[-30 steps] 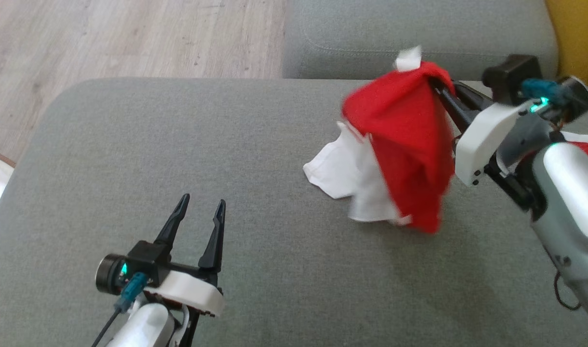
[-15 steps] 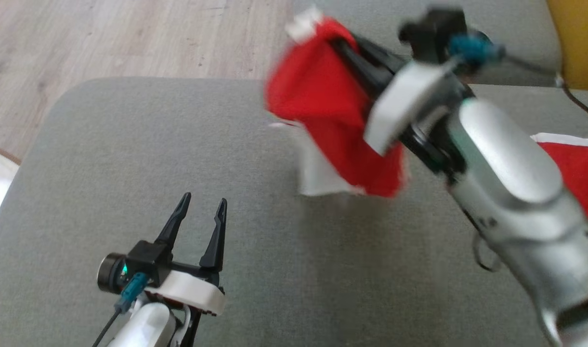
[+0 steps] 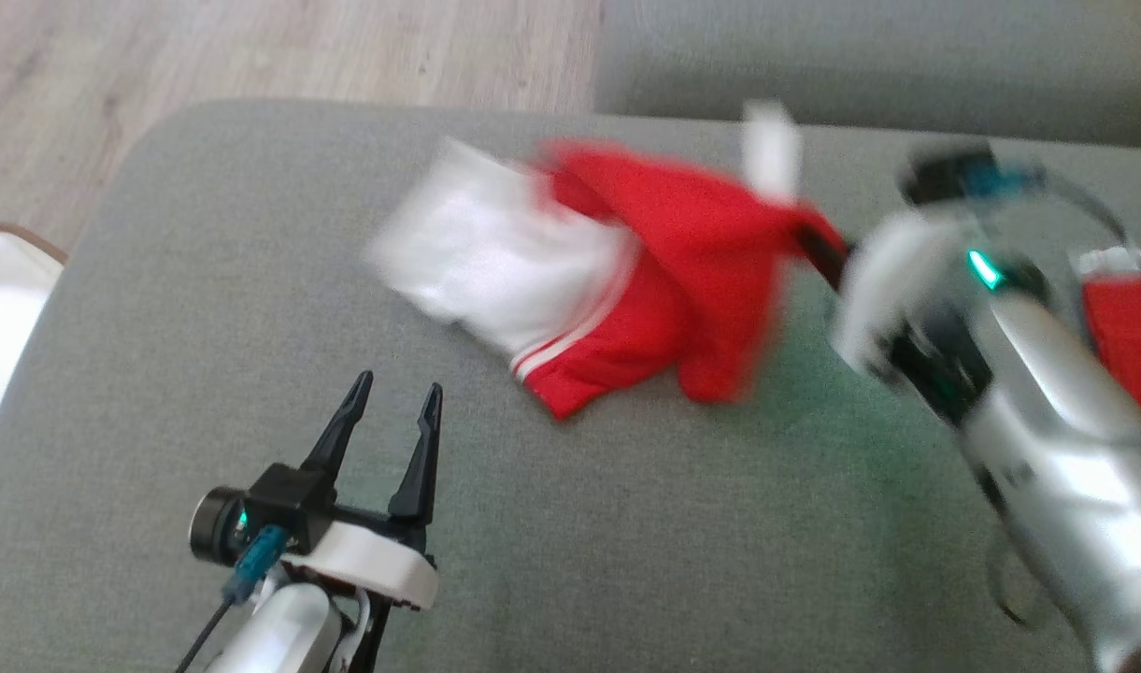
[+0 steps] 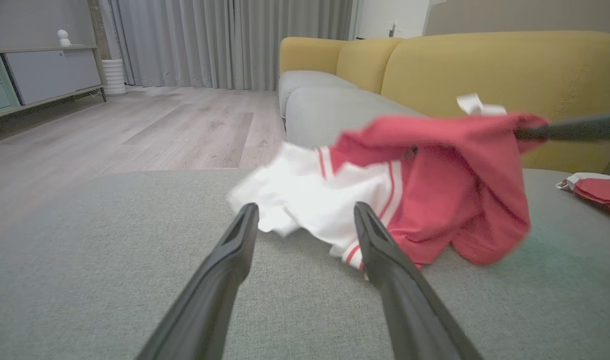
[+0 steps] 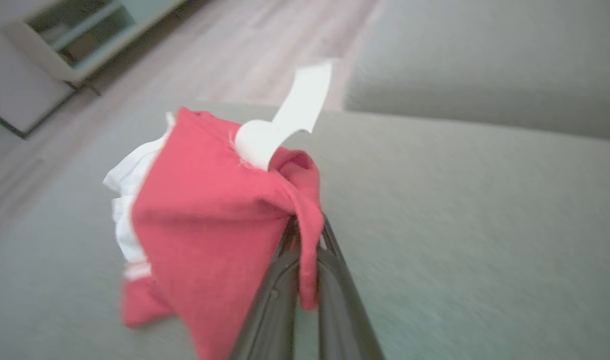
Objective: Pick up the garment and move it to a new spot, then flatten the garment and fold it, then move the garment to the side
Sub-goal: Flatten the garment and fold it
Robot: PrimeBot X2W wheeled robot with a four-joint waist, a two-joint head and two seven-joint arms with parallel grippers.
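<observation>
- Your right gripper [image 5: 305, 232] has its fingers [image 5: 277, 295] pressed together on a red fold of the garment [image 3: 626, 280]. In the right wrist view the cloth is pinched between them and drapes off toward 9 o'clock.
- In the head view the garment is over the far middle of the grey sofa cushion [image 3: 252, 308], with the right gripper at its 3 o'clock end. The red part is next to the grip, and the white part, edged with stripes, spreads away toward 9 o'clock.
- The cloth is blurred, so you cannot tell how much of it rests on the cushion. In the left wrist view the gripped end is raised and the lower hem looks to touch the surface.
- A white tag [image 5: 295, 115] sticks up toward 12 o'clock from the red cloth, just beside the grip.
- Your left gripper [image 3: 397, 385] sits at 7 o'clock in the head view, fingers spread apart, empty and pointing to 12 o'clock. The garment lies at its 1 o'clock, apart from it.
- A second red-and-white cloth [image 3: 1126, 318] lies at the 3 o'clock edge of the head view.
- The wooden floor [image 3: 252, 47] shows at 11 o'clock, beyond the cushion.
</observation>
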